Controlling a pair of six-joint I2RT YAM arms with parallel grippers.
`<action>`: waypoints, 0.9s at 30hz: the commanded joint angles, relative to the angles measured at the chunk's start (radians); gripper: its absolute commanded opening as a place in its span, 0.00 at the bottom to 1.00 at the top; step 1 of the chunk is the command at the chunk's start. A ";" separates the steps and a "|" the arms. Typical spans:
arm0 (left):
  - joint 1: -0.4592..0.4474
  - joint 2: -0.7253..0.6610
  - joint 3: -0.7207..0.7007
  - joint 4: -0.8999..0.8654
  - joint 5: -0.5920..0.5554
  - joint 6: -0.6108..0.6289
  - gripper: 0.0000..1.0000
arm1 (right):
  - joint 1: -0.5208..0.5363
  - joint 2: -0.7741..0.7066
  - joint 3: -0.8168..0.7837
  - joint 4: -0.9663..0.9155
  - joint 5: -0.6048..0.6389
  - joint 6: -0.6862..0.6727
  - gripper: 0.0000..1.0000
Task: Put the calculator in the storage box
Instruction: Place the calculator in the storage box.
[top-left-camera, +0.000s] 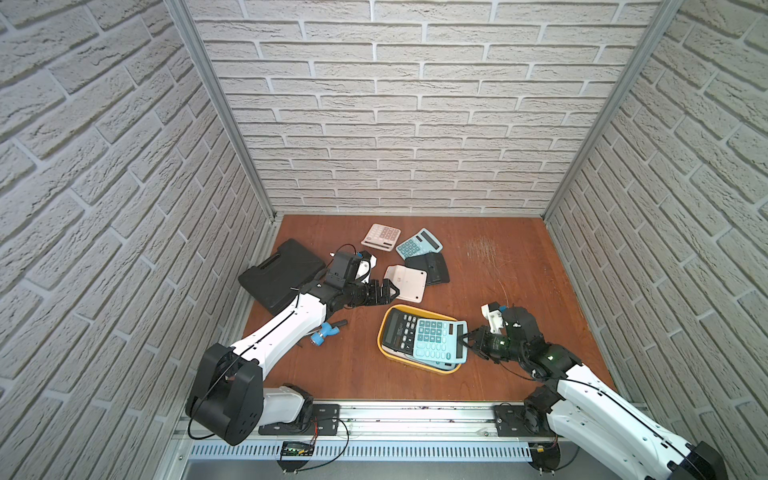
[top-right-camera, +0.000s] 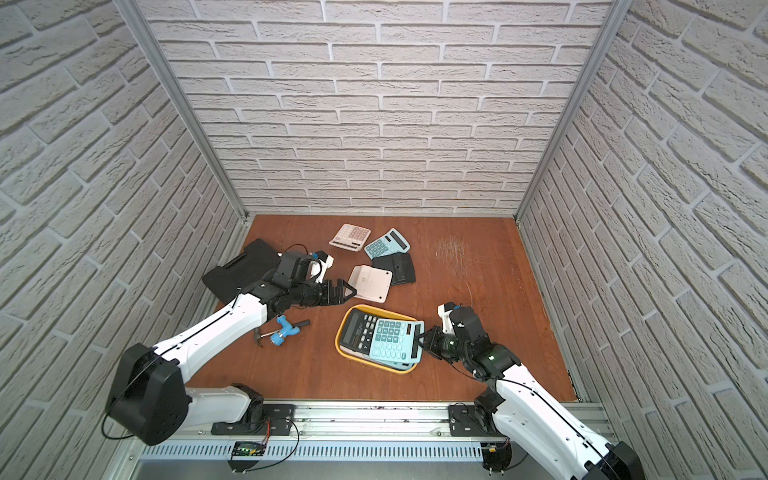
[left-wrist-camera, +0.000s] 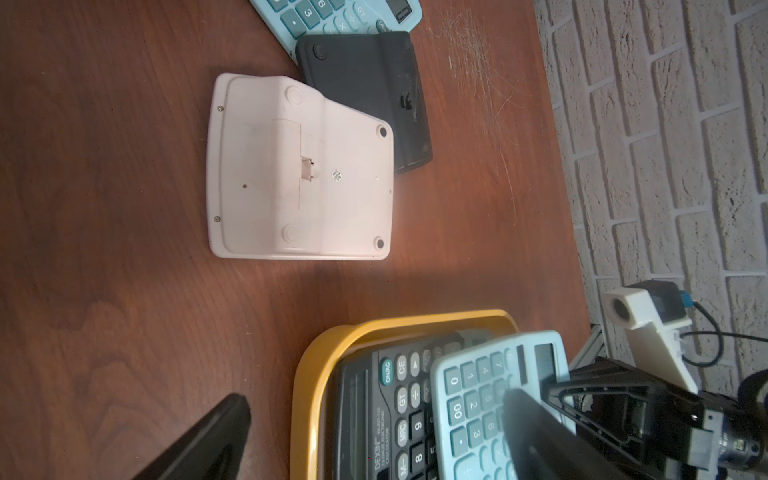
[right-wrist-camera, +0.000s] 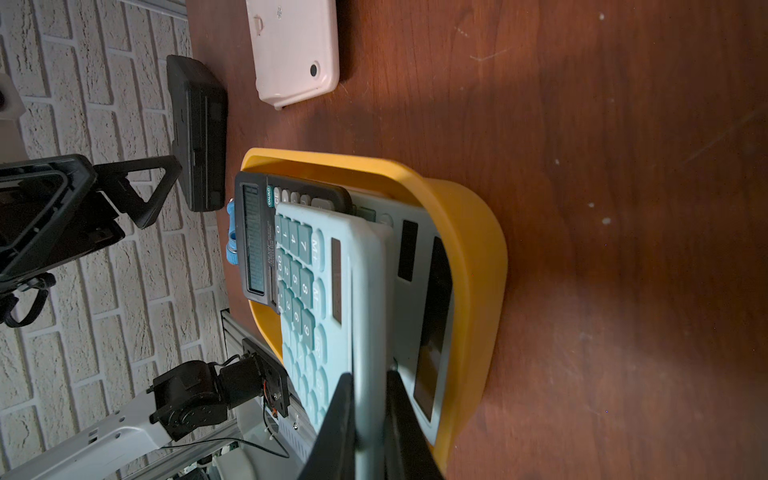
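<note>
The yellow storage box (top-left-camera: 398, 308) (top-right-camera: 360, 308) (left-wrist-camera: 316, 353) (right-wrist-camera: 469, 232) stands on the table's near middle. A black calculator (top-left-camera: 398, 330) (left-wrist-camera: 374, 415) lies in its left half, and a grey-blue one (right-wrist-camera: 419, 291) lies along the near side. My right gripper (top-left-camera: 464, 338) (top-right-camera: 420, 337) (right-wrist-camera: 370, 376) is shut on the display edge of a light blue calculator (top-left-camera: 436, 343) (top-right-camera: 390, 340) (right-wrist-camera: 316, 291), which rests tilted on top of the others in the box. My left gripper (top-left-camera: 392, 291) (top-right-camera: 349, 289) (left-wrist-camera: 374, 397) hangs open and empty just behind the box.
Behind the box lie a face-down pink calculator (top-left-camera: 406, 282) (left-wrist-camera: 299, 166), a face-down black one (top-left-camera: 430, 268), a blue one (top-left-camera: 417, 243) and a face-up pink one (top-left-camera: 380, 237). A black moulded case (top-left-camera: 282, 274) sits by the left wall. A blue-handled tool (top-left-camera: 326, 330) lies under the left arm.
</note>
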 joint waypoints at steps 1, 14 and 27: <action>0.008 -0.006 -0.016 0.061 -0.006 -0.004 0.98 | 0.027 -0.013 -0.013 0.109 0.072 0.060 0.03; 0.007 0.007 -0.033 0.074 -0.007 -0.004 0.98 | 0.087 0.010 -0.038 0.140 0.115 0.098 0.16; 0.005 0.007 -0.071 0.083 -0.013 -0.009 0.98 | 0.089 -0.040 0.032 -0.107 0.204 -0.005 0.49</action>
